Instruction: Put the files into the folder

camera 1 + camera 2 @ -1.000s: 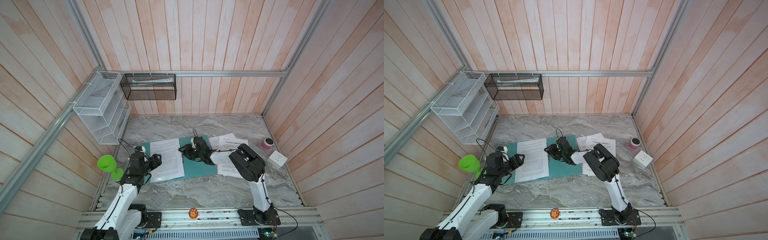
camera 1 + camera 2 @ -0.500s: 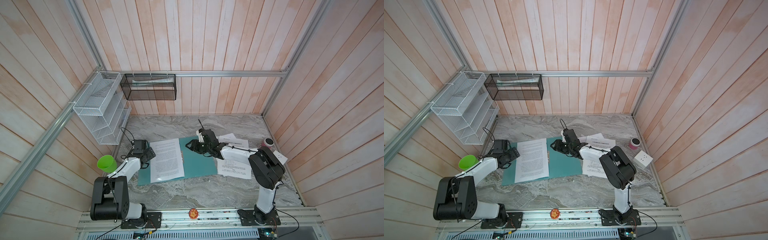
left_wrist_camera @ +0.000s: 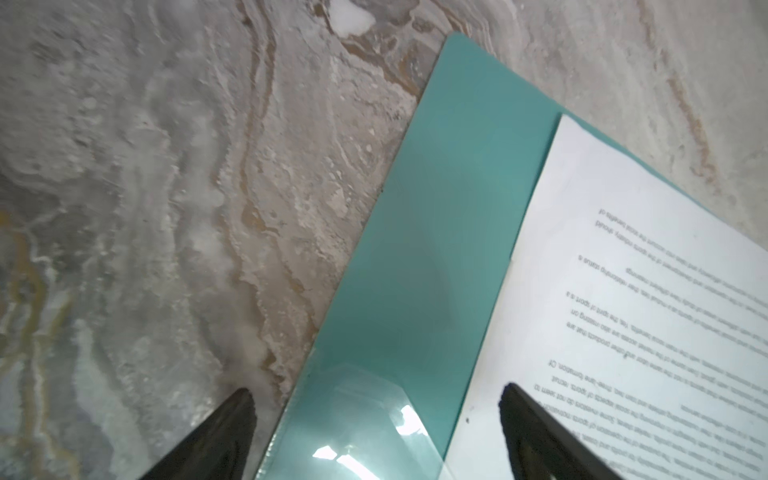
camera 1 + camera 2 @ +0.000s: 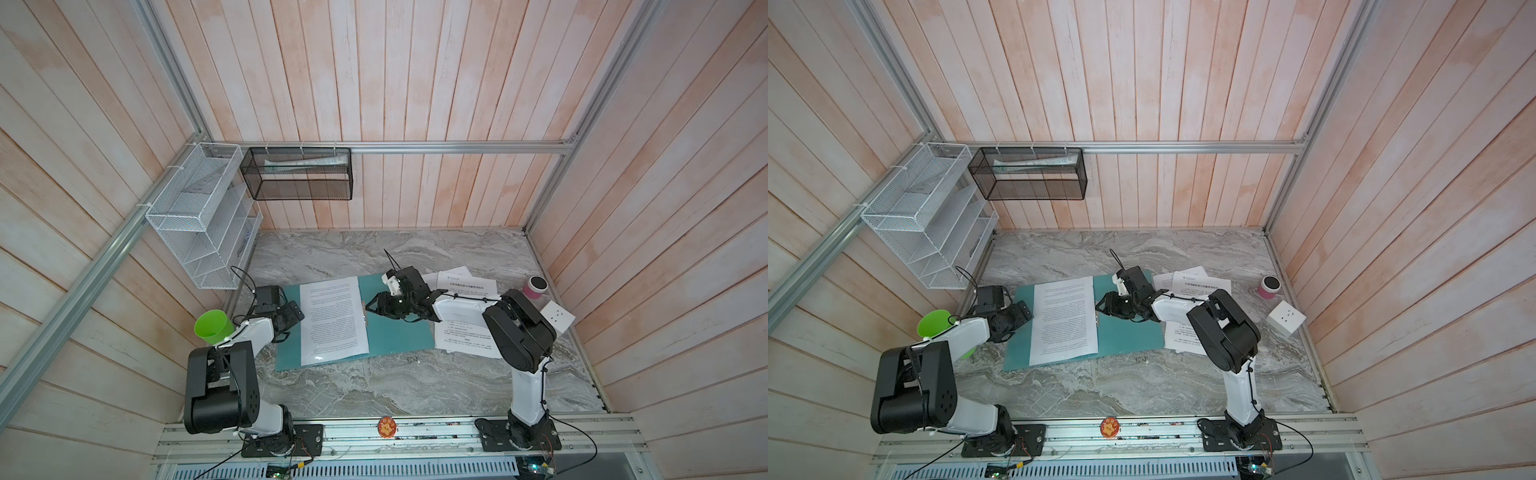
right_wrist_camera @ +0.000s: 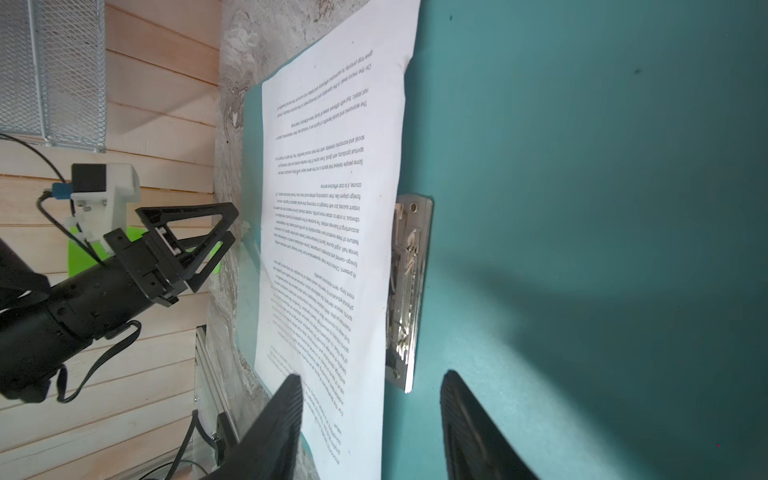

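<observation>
left gripper (image 3: 377,390) and right gripper (image 5: 372,376) both spread, empty; those sheets (image 4: 467,286) look thin and floppy, I'd grab a loose edge

Open marble tabletop (image 4: 374,386) lies in front of the folder (image 4: 399,340); cup (image 4: 535,286) and socket box (image 4: 557,318) crowd the right wall.

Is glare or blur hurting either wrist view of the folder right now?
Left wrist view: a bright glare patch on the folder near the camera, and print on the sheet is soft. Right wrist view: no strong glare, a broad shadow across the folder, the metal clip sharp.
</observation>
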Action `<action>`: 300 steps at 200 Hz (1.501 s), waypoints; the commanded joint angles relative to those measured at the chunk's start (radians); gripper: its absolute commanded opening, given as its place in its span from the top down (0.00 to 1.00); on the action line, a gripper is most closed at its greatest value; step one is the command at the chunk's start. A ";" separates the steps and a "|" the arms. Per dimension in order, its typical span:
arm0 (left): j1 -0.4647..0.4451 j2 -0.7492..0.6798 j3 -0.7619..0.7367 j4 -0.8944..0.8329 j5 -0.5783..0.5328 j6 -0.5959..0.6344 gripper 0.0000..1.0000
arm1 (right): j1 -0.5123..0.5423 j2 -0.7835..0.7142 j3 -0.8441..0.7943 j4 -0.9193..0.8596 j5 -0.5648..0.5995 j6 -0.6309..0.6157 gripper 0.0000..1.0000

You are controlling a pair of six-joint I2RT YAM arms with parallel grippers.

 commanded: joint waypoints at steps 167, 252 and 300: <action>0.014 0.060 -0.035 0.139 0.290 -0.017 0.11 | 0.006 0.050 0.004 -0.119 -0.081 -0.044 0.55; 0.014 0.041 -0.047 0.151 0.295 -0.020 0.11 | 0.013 0.002 -0.067 -0.170 -0.170 -0.059 0.60; 0.014 0.032 -0.054 0.156 0.296 -0.021 0.12 | 0.025 -0.008 -0.105 -0.175 -0.221 -0.063 0.72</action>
